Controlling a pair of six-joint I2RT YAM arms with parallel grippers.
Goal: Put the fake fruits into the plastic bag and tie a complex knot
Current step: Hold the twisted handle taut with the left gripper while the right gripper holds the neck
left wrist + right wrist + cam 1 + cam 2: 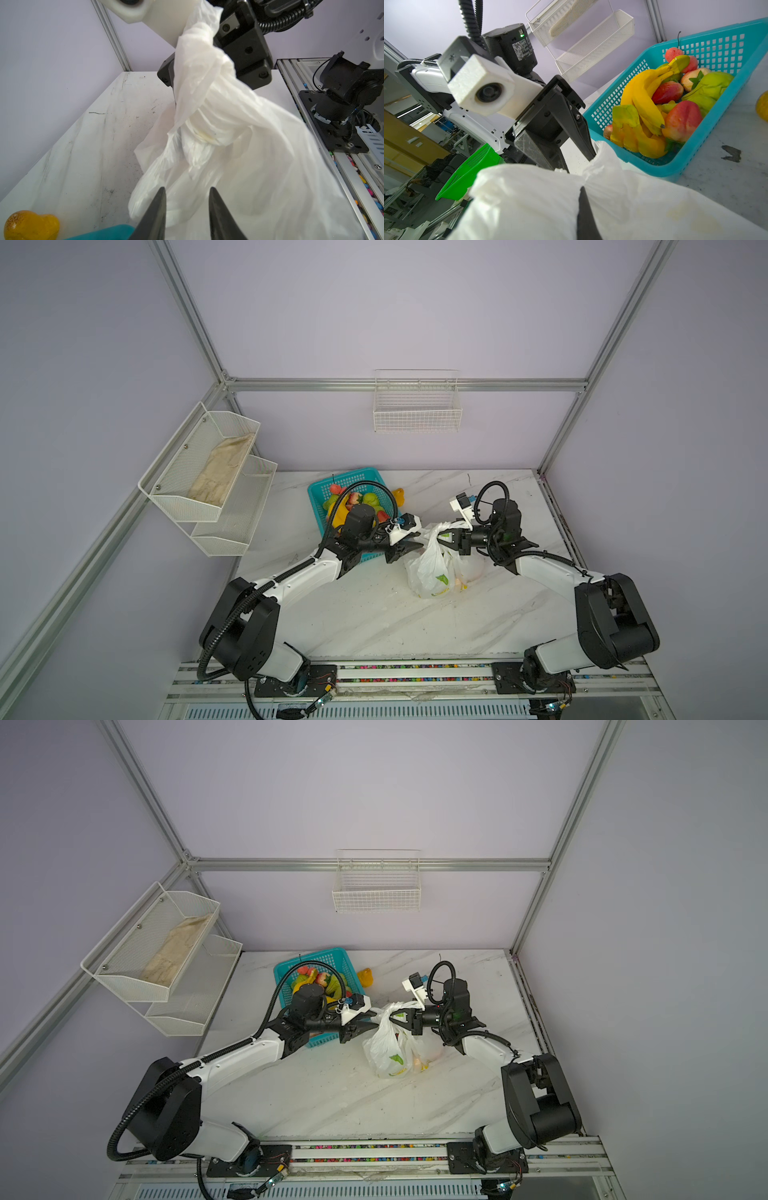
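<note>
Table (374,614): bag stands right of centre.
Basket (345,473): most fruit (675,116) not yet bagged.
Bag (432,568): few fruits inside; neck twisted, knot (207,128) likely unfinished.
Right claw (448,541): clamped on bag.
Left claw (417,546): narrow around a bag fold; grip cannot be told.
Loose yellow fruit (399,495): beside basket.

Plastic bag (239,128) fills frame centre, neck twisted; film between left gripper (187,190) fingers (158,212), bottom edge; yellow fruit (29,225) lower left.

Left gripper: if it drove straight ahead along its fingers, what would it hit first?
The plastic bag: its film sits right at the fingertips of the left gripper, with the bunched neck just ahead. Behind that, depth unclear, the right gripper holds the bag's top.
</note>
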